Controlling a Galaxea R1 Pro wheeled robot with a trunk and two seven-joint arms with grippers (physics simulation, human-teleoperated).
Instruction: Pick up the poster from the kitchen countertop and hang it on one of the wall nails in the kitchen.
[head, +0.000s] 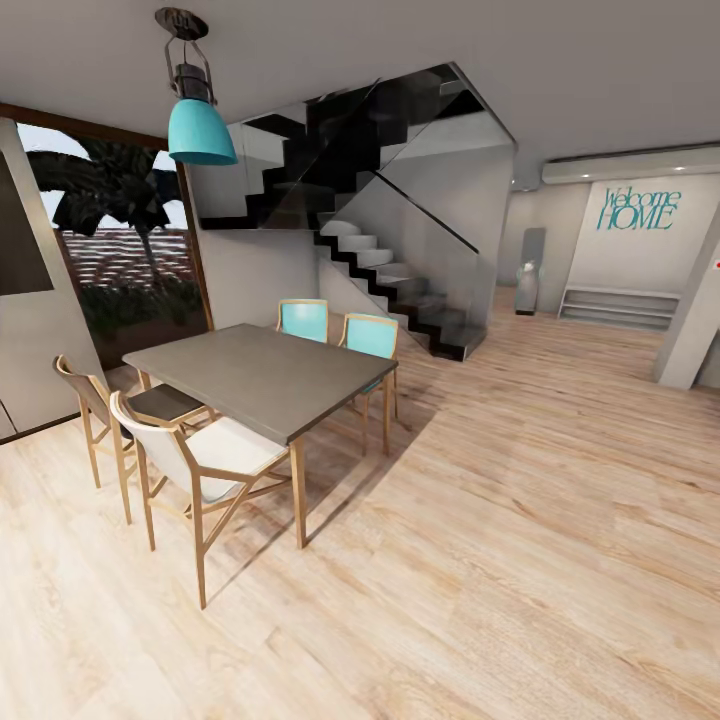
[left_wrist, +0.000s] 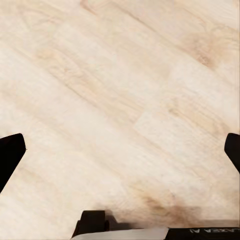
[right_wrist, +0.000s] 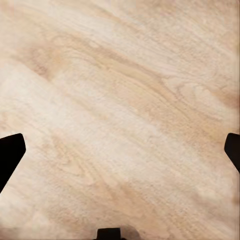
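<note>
Since the poster and kitchen countertop aren't anywhere in sight yet, the robot risks clipping the dining table (head: 262, 375) or chairs (head: 200, 455) while roaming, with left gripper (left_wrist: 120, 150) and right gripper (right_wrist: 120, 150) both spread wide, empty over wood floor (head: 520, 540).

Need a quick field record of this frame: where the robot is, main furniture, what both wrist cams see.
location: dining area, light wood floor
furniture: grey dining table, four chairs around it
overhead: teal pendant lamp
background: staircase, "Welcome HOME" wall lettering
left gripper: fingers wide apart, nothing between, floor below
right gripper: same, floor below
</note>
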